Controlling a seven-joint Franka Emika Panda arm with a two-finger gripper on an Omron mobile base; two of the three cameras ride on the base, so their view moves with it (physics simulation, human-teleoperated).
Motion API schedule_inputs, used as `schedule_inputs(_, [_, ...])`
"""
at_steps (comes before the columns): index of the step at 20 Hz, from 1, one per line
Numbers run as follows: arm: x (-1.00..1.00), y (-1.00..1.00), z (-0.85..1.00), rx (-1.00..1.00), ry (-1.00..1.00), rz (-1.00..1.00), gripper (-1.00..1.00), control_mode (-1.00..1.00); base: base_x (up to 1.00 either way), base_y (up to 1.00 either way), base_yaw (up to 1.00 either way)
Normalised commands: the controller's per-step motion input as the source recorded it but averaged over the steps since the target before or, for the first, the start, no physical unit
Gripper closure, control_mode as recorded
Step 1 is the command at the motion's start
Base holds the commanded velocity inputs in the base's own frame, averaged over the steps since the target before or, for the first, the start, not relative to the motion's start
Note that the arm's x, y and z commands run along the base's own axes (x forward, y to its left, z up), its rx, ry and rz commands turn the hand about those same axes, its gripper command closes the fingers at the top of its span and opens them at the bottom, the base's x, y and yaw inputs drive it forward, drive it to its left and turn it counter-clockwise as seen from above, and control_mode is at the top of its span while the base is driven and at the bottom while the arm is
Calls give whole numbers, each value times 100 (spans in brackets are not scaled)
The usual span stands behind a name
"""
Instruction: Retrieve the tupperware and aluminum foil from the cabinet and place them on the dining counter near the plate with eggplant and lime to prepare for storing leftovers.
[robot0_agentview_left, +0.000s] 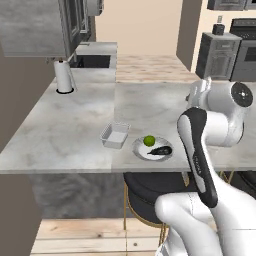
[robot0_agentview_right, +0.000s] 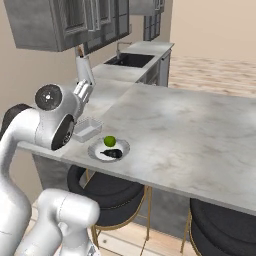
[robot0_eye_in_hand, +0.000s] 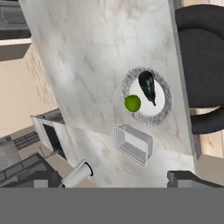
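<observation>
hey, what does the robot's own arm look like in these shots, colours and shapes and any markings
The arm is glossy white, built of fat rounded segments like bent tubes. A long black strip runs down one link. At one joint sits a round grey end cap ringed in dark, with small dots like screw heads. No loose cables and no lettering are visible. At the hand view's bottom, a dark blocky piece shows little detail.
</observation>
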Motion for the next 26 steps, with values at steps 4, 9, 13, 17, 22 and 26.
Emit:
schedule_inputs(4, [-100,-18,9,-4,3,0,-100,-100,0,0,0])
schedule_inputs(9, [-98,-1,6,-10,11,1,-100,-100,0,0,0])
schedule_inputs(13, [0,0,0,0,0,0,-100,100,-100,-16,-5])
schedule_inputs(17, [0,0,0,0,0,0,-100,100,-94,-90,-40])
schedule_inputs(22, [0,0,0,0,0,0,-100,100,-18,-100,-57])
schedule_inputs(26, [0,0,0,0,0,0,-100,100,0,-100,-64])
